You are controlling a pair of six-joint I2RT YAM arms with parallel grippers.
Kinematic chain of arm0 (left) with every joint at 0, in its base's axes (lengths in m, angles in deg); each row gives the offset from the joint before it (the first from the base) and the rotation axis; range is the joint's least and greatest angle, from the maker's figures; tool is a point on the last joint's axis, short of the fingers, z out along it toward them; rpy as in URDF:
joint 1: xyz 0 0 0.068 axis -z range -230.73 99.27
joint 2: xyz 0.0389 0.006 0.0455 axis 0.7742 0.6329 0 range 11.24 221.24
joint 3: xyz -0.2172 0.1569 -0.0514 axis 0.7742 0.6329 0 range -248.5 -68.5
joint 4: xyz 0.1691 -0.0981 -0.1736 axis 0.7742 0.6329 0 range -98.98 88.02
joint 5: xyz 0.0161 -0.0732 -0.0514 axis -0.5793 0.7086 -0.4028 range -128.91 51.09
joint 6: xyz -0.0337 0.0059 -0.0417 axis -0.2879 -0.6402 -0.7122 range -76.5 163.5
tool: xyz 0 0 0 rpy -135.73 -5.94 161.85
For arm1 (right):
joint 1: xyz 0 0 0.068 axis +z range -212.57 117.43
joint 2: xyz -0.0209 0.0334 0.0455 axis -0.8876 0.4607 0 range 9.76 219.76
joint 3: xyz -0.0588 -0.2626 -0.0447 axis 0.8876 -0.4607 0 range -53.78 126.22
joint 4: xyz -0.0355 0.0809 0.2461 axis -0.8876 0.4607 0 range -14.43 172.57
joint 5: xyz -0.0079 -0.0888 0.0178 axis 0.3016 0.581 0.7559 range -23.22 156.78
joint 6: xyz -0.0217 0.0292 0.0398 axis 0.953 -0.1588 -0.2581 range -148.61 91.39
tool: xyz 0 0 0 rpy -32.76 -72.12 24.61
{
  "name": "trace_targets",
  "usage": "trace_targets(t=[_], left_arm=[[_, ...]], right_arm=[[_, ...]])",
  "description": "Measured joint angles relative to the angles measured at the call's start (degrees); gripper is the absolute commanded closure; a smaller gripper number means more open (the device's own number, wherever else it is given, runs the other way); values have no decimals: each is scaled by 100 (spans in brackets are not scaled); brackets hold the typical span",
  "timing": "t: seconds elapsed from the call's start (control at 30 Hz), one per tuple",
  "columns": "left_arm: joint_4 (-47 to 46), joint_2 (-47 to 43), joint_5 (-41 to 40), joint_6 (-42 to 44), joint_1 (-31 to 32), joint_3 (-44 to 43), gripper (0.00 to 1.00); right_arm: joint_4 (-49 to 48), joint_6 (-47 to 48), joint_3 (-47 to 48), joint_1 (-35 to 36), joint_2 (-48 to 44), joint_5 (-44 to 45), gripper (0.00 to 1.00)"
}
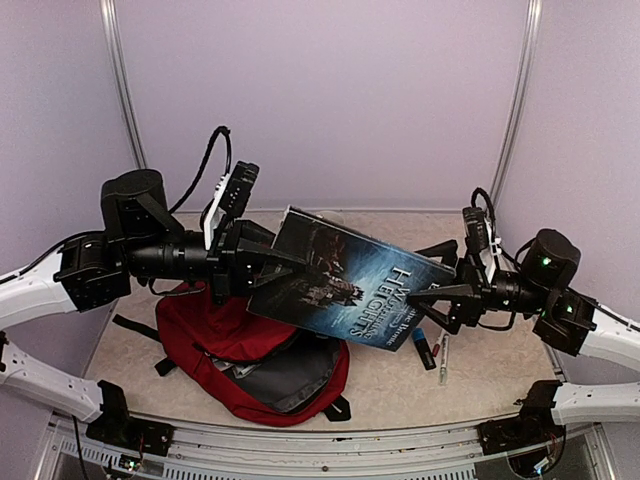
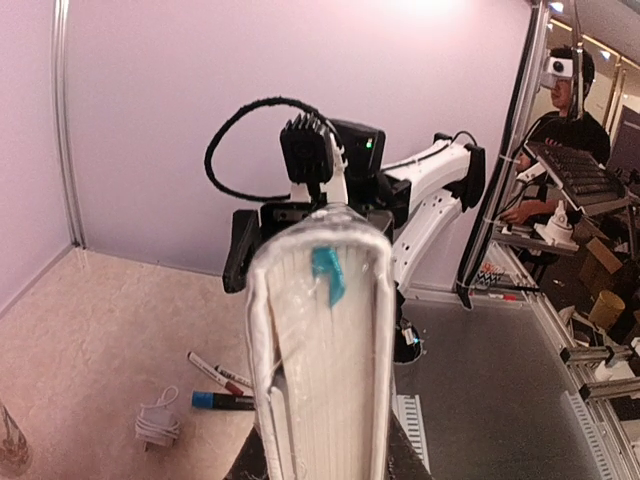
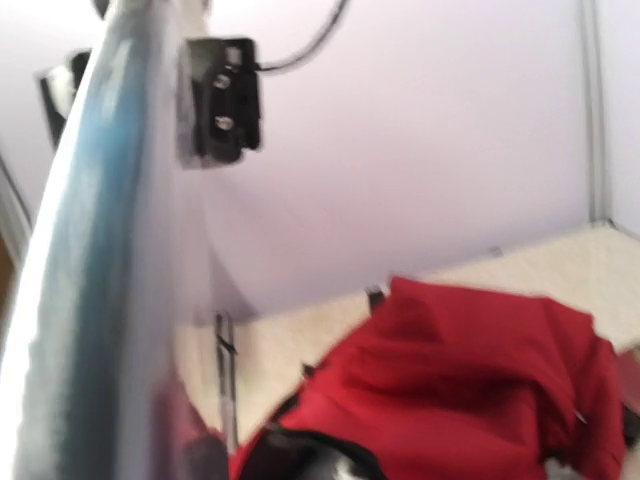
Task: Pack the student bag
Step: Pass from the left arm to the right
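Top external: book held in the air over the open red bag

Top external shows the student bag (image 1: 250,375) nearest the arm bases, lying flat on the table (image 1: 490,375) left of centre. Its long axis runs on a diagonal, from far left to near right. The mouth is unzipped and gapes upward, with grey lining showing toward the right-hand end. Black straps trail off its far-left end. In the right wrist view the red fabric is blurred and fills the lower right.

Above the bag and clear of it is a book (image 1: 350,285), cover up and tilted, its long axis running left to right between the arms. The left gripper (image 1: 278,265) pinches the book's left edge. The right gripper (image 1: 425,293) is still wide open around the opposite edge, one finger lying on the cover. The left wrist view looks along the page block and shows black fingers on either side of its far end.

Beside the bag's right end, under the book's right corner, lie markers (image 1: 428,348), one with a blue cap. The left wrist view also shows a small white coiled cable (image 2: 158,420) near them.

The table is beige and speckled. Pale lilac walls (image 1: 320,100) close the back and sides, with metal posts (image 1: 120,90) at the corners. Beyond the enclosure, in the left wrist view, a person (image 2: 565,110) with a white device over the eyes sits at a keyboard.
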Motion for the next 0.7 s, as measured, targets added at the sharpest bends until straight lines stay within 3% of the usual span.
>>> trace_targets(t=[0.07,0.2,0.4,0.43,0.5,0.53,0.63,0.67,0.7], left_arm=[[-249,-61,37,-79,-2,20,100],[-675,-140,37,-179,-2,133,100],[-883,-87,63,-280,-2,201,100],[-896,-68,70,-291,-2,203,100],[-909,-44,61,-302,-2,219,100],[-918,-37,48,-308,-2,234,100],[-929,-24,-42,-431,-11,247,100],[-931,-22,-52,-433,-13,247,86],[-918,-20,-76,-426,-13,247,62]], right_arm=[[-391,-212,-107,0,-9,-157,13],[-1014,-579,-330,0,26,-435,35],[-1690,-1016,-391,0,319,-848,57],[-1764,-1058,-391,0,356,-914,64],[-1895,-1121,-391,0,409,-1036,91],[-1945,-1158,-391,2,422,-1093,100],[-1939,-1139,-374,-4,444,-1207,100],[-1899,-1119,-363,-11,446,-1202,100],[-1818,-1095,-341,-13,431,-1185,100]])
